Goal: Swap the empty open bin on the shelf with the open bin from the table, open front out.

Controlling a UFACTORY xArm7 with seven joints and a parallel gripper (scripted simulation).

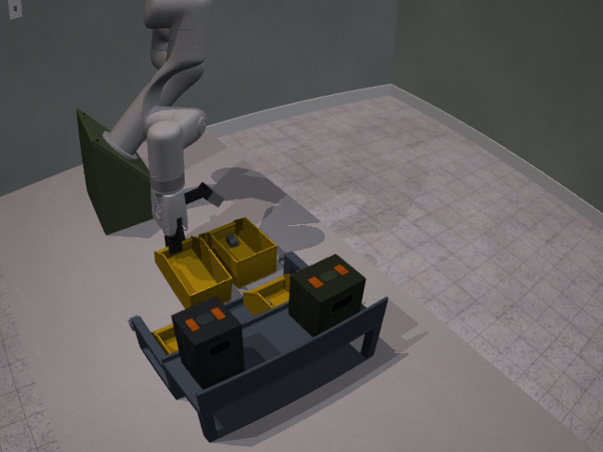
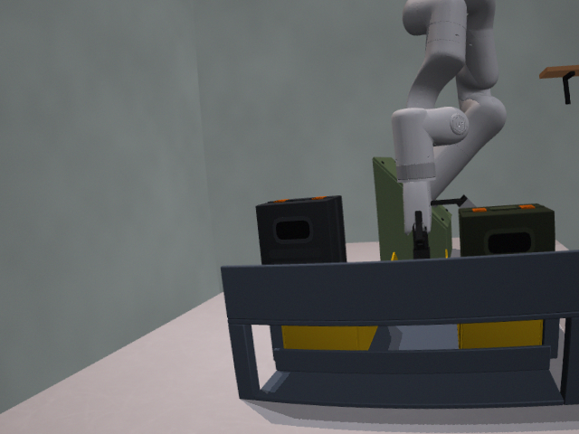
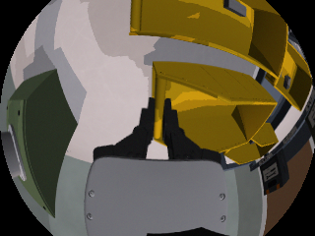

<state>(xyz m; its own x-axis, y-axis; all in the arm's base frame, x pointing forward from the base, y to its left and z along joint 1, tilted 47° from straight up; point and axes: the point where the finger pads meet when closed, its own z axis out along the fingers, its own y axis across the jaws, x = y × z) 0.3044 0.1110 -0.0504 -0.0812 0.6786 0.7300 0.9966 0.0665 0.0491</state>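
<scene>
My gripper (image 1: 173, 241) points down and is shut on the rear wall of the empty yellow bin (image 1: 193, 274). That bin is upright, in front of the shelf (image 1: 263, 350), close beside the yellow bin with parts (image 1: 240, 248). I cannot tell whether the empty bin's base touches the table. A grey part (image 1: 232, 239) lies in the second bin. In the wrist view my fingers pinch the empty bin's wall (image 3: 211, 108), with the bin with parts (image 3: 197, 7) beyond. From the exterior view, my gripper (image 2: 421, 240) is behind the shelf's back board, and the middle place (image 2: 421, 334) is vacant.
Two more yellow bins sit on the shelf, one at the left (image 1: 165, 337) and one at the right (image 1: 265, 298). A black case (image 1: 206, 347) and a dark green case (image 1: 327, 293) stand on the shelf's top board. My arm's green base block (image 1: 114, 180) is behind.
</scene>
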